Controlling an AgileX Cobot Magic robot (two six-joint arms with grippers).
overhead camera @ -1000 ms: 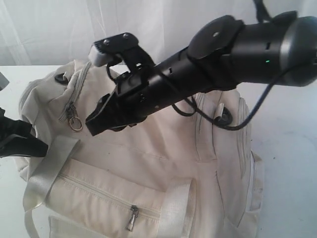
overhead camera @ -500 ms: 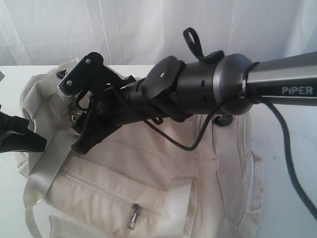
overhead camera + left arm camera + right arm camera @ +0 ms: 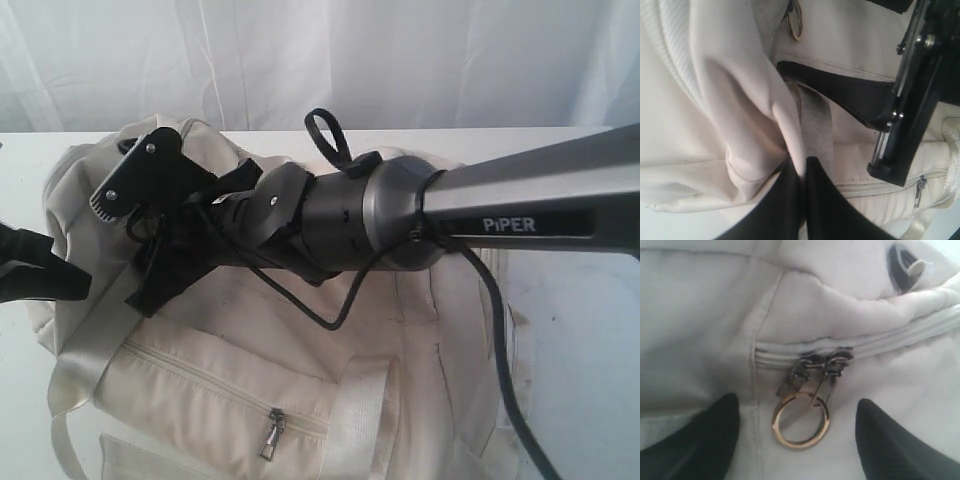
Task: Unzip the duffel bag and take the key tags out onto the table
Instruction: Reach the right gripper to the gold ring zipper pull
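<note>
The cream duffel bag (image 3: 300,350) lies on the white table (image 3: 590,350). My left gripper (image 3: 803,162) is shut on a fold of the bag's fabric beside a satin handle strap (image 3: 815,120); it shows at the bag's left end (image 3: 72,277). My right gripper (image 3: 140,290) reaches across the bag and stands open (image 3: 797,401) just over it. Its fingertips (image 3: 715,425) flank the gold pull ring (image 3: 801,421), which hangs from two metal sliders (image 3: 821,364) on a shut zipper. No key tags are in view.
A black D-ring (image 3: 900,260) sits near the zipper's far end. A front pocket zipper with a metal pull (image 3: 270,435) runs along the bag's near side. The right arm's cable (image 3: 500,340) hangs over the bag. White curtain behind the table.
The right arm has swung left and lower across the bag, bringing its gripper over the pull ring. The left gripper has stayed in place on the fabric.
</note>
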